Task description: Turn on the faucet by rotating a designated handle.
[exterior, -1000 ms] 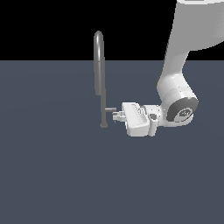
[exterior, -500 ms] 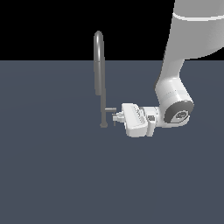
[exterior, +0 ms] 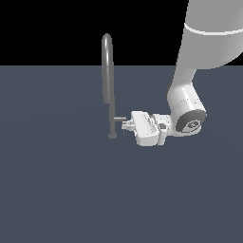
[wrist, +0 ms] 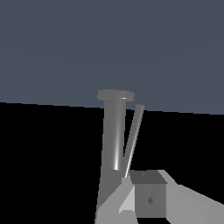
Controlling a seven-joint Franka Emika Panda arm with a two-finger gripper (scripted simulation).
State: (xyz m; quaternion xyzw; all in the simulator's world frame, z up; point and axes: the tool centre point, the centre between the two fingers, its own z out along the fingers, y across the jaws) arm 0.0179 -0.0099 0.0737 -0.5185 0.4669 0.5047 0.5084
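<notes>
A: Location of task item?
B: Faucet (exterior: 109,85) upright on flat grey surface (exterior: 57,190), left of centre in exterior view. Handle (exterior: 119,118) projecting low off the stem, toward the exterior view's right.

A: Gripper position?
B: Gripper (exterior: 126,125) level with the handle, lying roughly horizontal, fingertips right at the stub end. Arm (exterior: 190,95) descending from upper right of exterior view. In wrist view, faucet (wrist: 114,131) close ahead, with both fingers (wrist: 148,199) in the foreground.

A: Claw state?
B: Cannot tell. Fingertips too small in exterior view; both fingers only at the bottom of wrist view. Contact with the handle likely, grasp unconfirmed.

A: Progress?
B: Approach judged complete: claw at the lever. Rotation judged not started or barely started; handle pointing roughly sideways toward the claw. No water rendered, so no flow cue available.

A: Remaining?
B: Secure or push contact on the stub, then sweep about the stem axis until fully turned.

A: Risk?
B: Slipping off the thin rod end during the sweep; possible collision with the stem.
</notes>
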